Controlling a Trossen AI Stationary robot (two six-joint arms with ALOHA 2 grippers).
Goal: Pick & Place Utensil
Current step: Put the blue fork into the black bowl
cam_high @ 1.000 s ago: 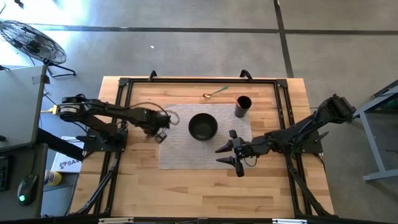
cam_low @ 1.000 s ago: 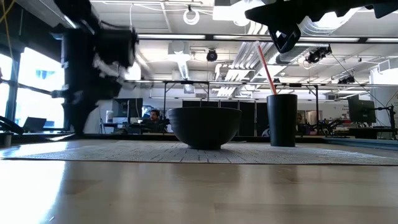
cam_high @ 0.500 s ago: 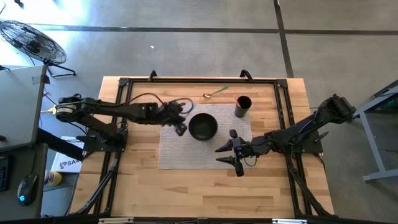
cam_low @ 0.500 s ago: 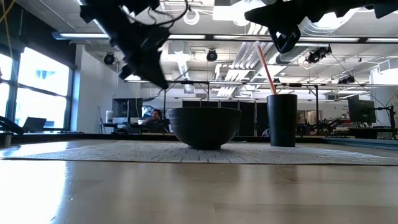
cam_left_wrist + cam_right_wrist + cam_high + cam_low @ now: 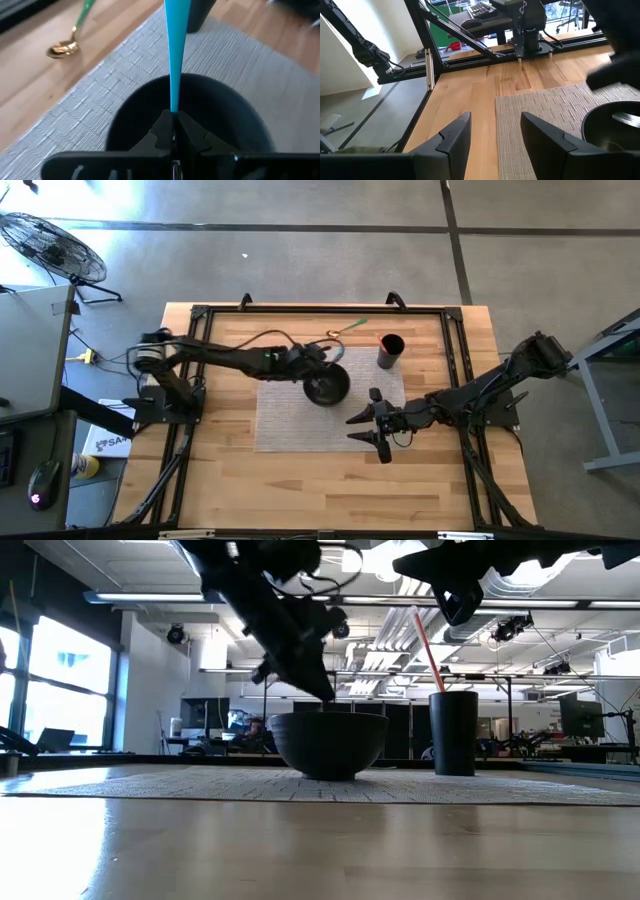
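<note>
While clamped in the left gripper [image 5: 172, 131], utensil [image 5: 176, 50] overhangs bowl [image 5: 240, 120].

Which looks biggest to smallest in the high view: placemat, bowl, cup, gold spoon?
1. Placemat
2. Bowl
3. Cup and gold spoon: too close to rank; the spoon is longer but thinner.

Overhead looks straight down, low looks level across the table; both share the bowl [image 5: 326, 385].
</note>
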